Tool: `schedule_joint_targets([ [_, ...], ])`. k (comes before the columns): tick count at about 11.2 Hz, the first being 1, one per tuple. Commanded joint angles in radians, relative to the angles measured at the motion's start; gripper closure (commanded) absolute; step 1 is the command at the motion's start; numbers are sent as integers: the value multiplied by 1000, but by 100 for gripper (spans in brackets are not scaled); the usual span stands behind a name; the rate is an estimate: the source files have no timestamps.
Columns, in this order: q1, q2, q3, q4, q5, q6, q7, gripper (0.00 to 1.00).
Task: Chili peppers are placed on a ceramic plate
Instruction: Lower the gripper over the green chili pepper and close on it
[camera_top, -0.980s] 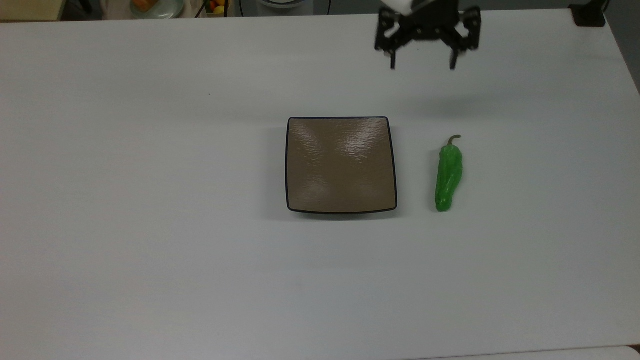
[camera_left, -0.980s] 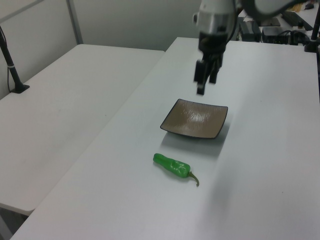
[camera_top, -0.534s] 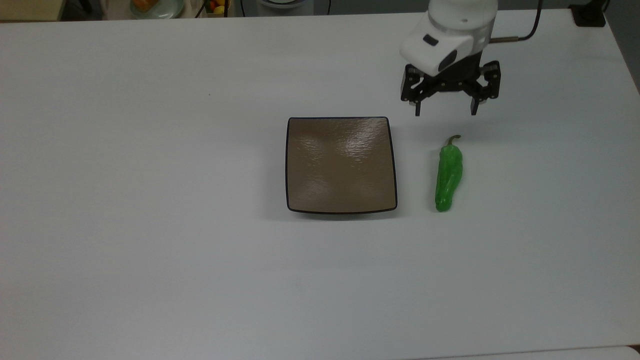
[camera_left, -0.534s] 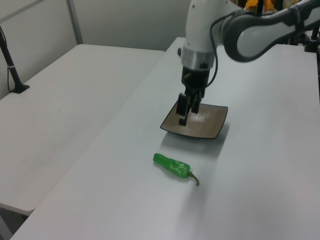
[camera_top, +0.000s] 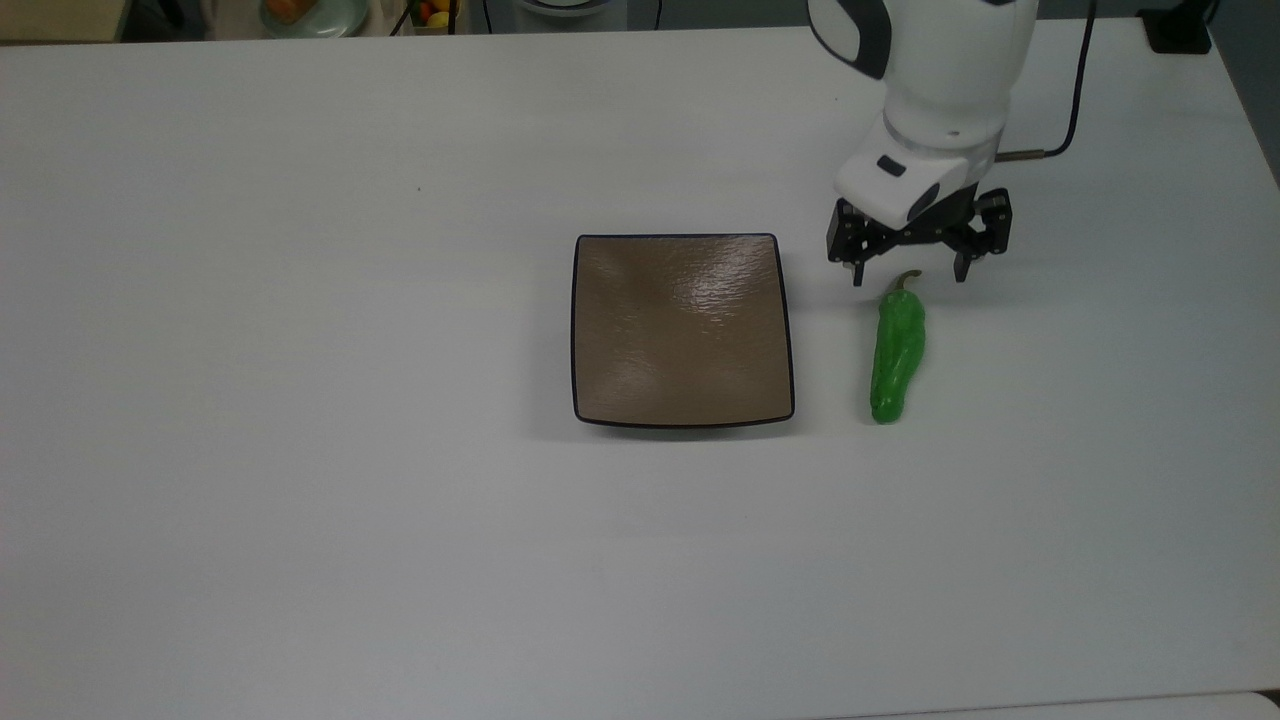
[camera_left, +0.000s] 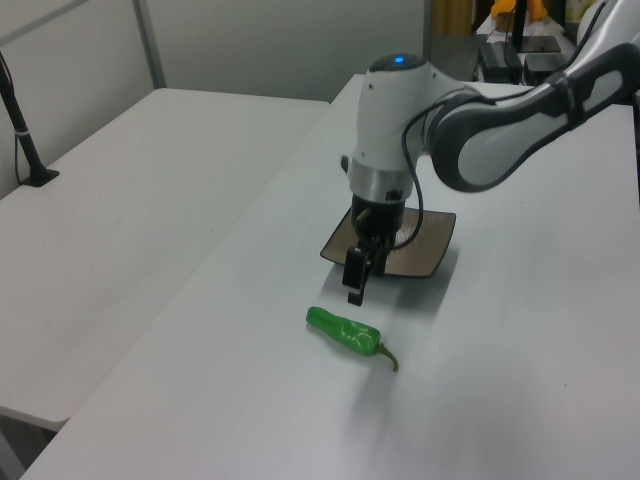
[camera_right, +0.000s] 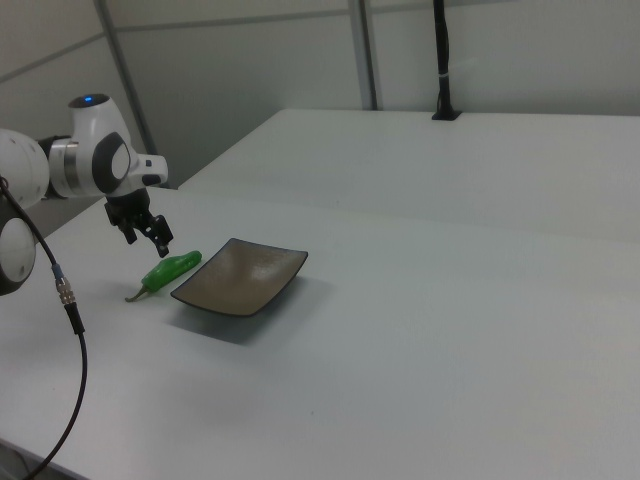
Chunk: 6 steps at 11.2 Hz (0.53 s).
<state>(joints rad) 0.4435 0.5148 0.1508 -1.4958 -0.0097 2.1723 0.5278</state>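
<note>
The square brown ceramic plate (camera_top: 680, 330) sits in the middle of the white table with nothing on it. A green chili pepper (camera_top: 897, 350) lies on the table just off the plate's side, on the top view's right, stem pointing toward the arm. My gripper (camera_top: 909, 275) hangs open over the stem end, one finger on each side, not touching the pepper. In the left view the gripper (camera_left: 358, 285) is just above and behind the pepper (camera_left: 345, 332), and the arm covers part of the plate (camera_left: 432, 248). The right view shows gripper (camera_right: 147, 243), pepper (camera_right: 170, 270) and plate (camera_right: 240, 278).
A black cable (camera_top: 1075, 90) trails from the arm. A black clamp (camera_top: 1178, 30) sits at the table's far corner on the top view's right. A second white table (camera_left: 130, 200) adjoins, with a black post (camera_left: 25, 140) on it. Bowls of fruit (camera_top: 310, 12) lie beyond the far edge.
The arm has come from the table's far edge toward the pepper and dropped lower, staying open. Plate and pepper have not moved.
</note>
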Motion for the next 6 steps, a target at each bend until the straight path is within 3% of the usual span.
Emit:
schedule_joint_targets([
  [1, 20, 63, -4, 14, -33, 69, 24, 0],
  [6, 20, 108, -4, -20, -79, 126, 24, 3],
])
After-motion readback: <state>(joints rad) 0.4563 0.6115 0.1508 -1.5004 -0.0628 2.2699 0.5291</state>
